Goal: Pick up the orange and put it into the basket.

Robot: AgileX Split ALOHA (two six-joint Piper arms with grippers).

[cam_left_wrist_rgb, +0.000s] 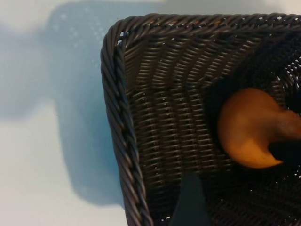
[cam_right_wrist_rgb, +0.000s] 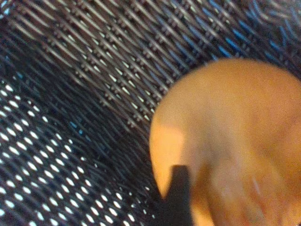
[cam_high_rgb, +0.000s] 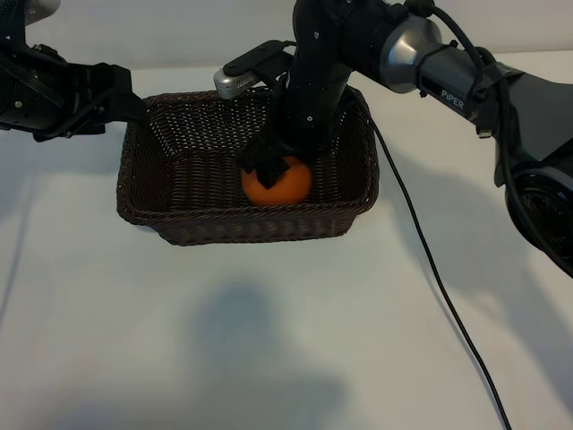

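The orange (cam_high_rgb: 277,184) lies on the floor of the dark brown wicker basket (cam_high_rgb: 143,210), near its front wall. My right gripper (cam_high_rgb: 271,167) reaches down into the basket and sits right on top of the orange, open, with the fruit resting on the weave. In the right wrist view the orange (cam_right_wrist_rgb: 230,141) fills the lower right of the frame behind one dark fingertip (cam_right_wrist_rgb: 178,188). My left gripper (cam_high_rgb: 121,100) hovers open at the basket's left end. Its wrist view shows the basket's corner rim (cam_left_wrist_rgb: 115,117), the orange (cam_left_wrist_rgb: 244,129) and one fingertip (cam_left_wrist_rgb: 190,202).
The basket stands on a white tabletop (cam_high_rgb: 269,340). A black cable (cam_high_rgb: 430,260) runs from the right arm across the table toward the front right. The right arm's body (cam_high_rgb: 528,107) fills the upper right.
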